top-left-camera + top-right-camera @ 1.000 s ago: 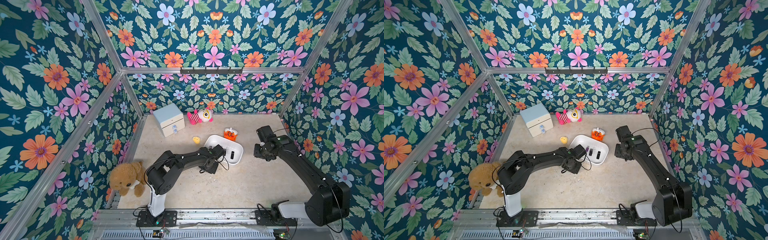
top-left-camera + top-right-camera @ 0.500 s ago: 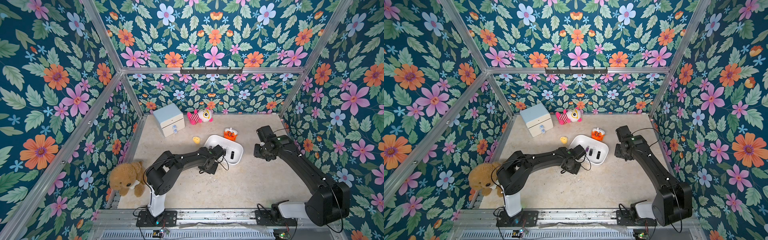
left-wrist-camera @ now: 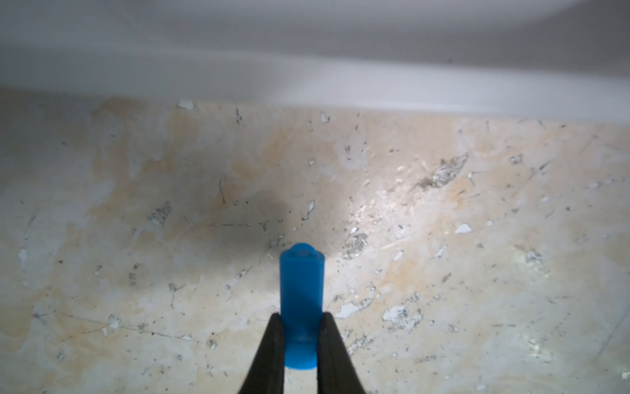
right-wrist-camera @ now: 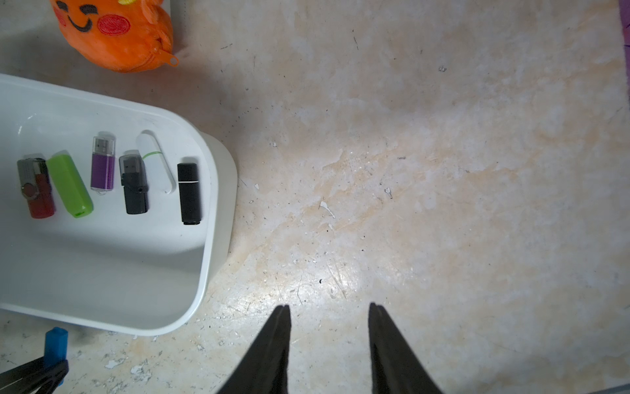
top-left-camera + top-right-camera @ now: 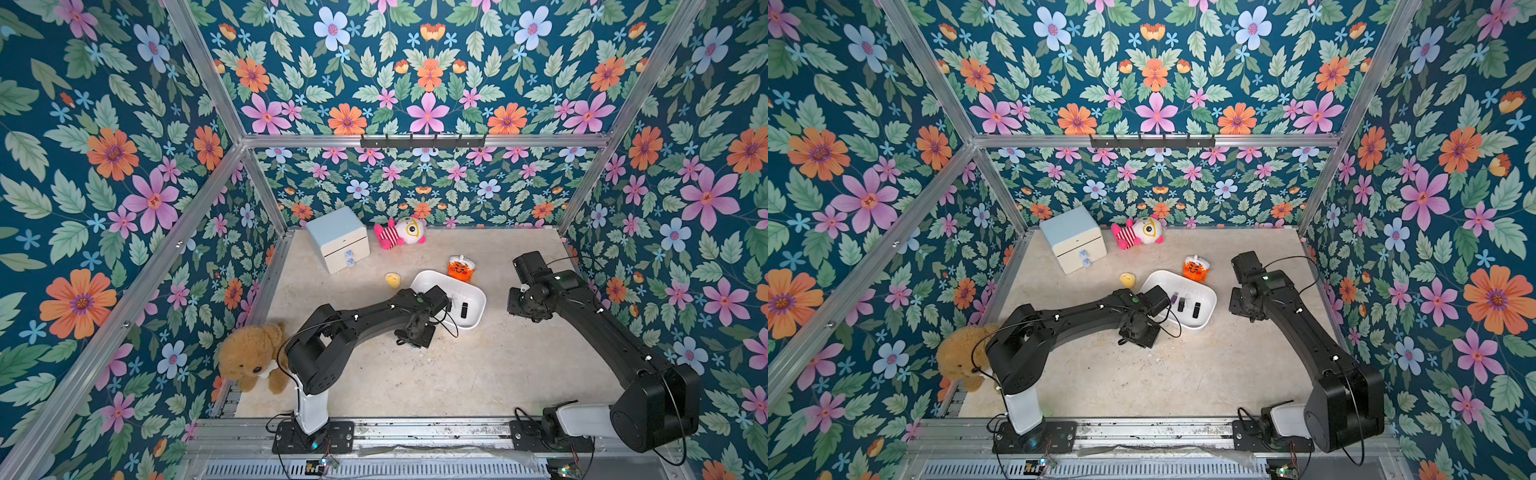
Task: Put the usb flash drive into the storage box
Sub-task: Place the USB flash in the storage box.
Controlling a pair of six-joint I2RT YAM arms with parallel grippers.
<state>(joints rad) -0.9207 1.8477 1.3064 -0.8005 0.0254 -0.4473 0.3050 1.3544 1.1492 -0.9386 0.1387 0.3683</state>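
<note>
My left gripper (image 3: 301, 319) is shut on a blue usb flash drive (image 3: 301, 290), which I hold just above the beige floor. It is just outside the near wall of the white storage box (image 3: 306, 78). The right wrist view shows the same blue drive (image 4: 56, 343) between the left fingers (image 4: 34, 373), beside the storage box (image 4: 218, 191). Several other drives lie inside, among them a black one (image 4: 189, 192) and a green one (image 4: 70, 184). In both top views the left wrist hides the drive beside the box (image 5: 424, 276) (image 5: 1167, 274). My right gripper (image 4: 329, 308) hangs open over bare floor to the right of the box.
An orange plush (image 5: 460, 268) lies just beyond the box's far edge. A small yellow toy (image 5: 392, 279) lies to its left. A drawer cabinet (image 5: 338, 239) and a pink striped plush (image 5: 401, 232) stand at the back. A teddy bear (image 5: 253, 357) sits at the front left.
</note>
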